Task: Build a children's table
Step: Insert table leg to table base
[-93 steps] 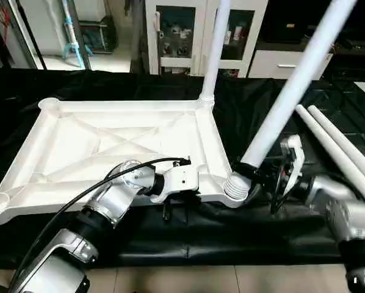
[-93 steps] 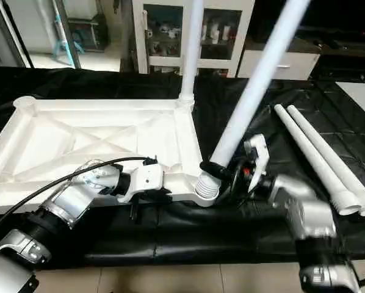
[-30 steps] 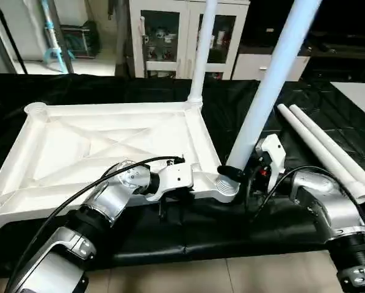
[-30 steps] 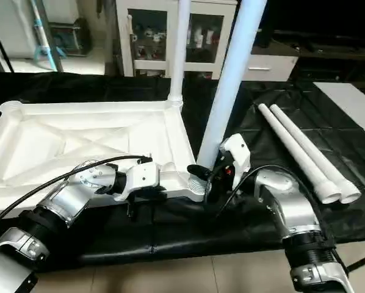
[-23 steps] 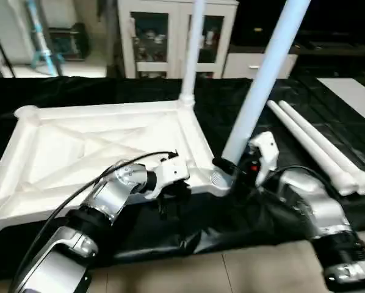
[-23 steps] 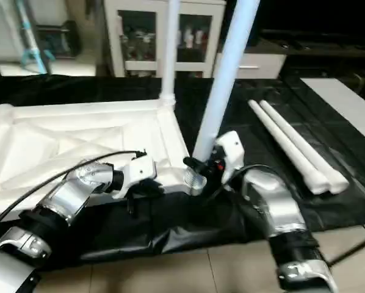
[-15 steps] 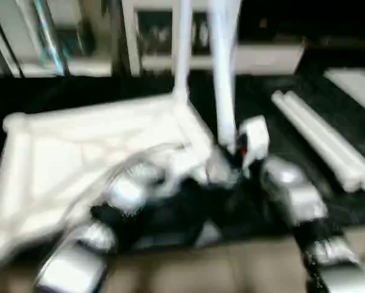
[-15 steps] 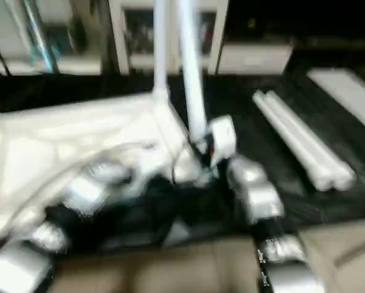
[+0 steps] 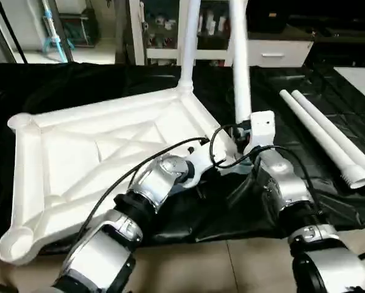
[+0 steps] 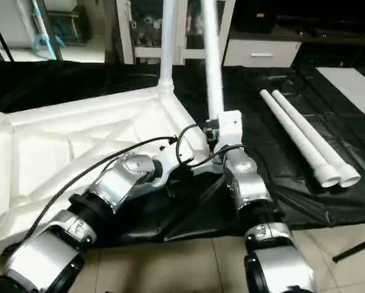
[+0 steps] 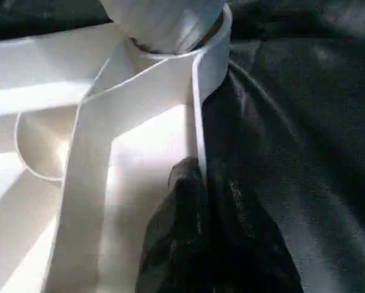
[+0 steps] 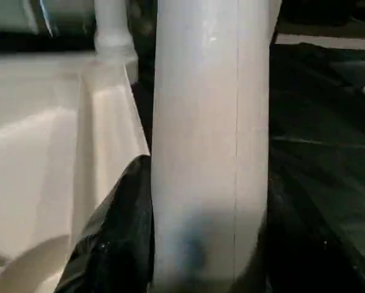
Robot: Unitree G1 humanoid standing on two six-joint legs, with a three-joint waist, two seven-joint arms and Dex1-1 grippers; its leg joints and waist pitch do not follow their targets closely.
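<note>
The children's table top (image 9: 79,152) lies upside down on the black cloth, ribs up. One white leg (image 9: 187,43) stands upright in its far right corner socket. A second leg (image 9: 239,61) stands nearly upright in the near right corner socket (image 11: 170,27). My right gripper (image 9: 242,133) is shut on this leg just above the socket, and its black fingers (image 12: 118,226) flank the tube. My left gripper (image 11: 198,226) is shut on the top's rim beside that same socket.
Two loose white legs (image 9: 323,140) lie side by side on the black cloth at the right. The cloth is bunched up (image 9: 231,207) at the front edge of the work table. The top's near left corner socket (image 9: 14,244) reaches over that edge. Cabinets (image 9: 280,52) stand behind.
The whole view has swung and shifted. The held leg, which leant to the right, now stands nearly upright in the near right socket. Both grips are unchanged.
</note>
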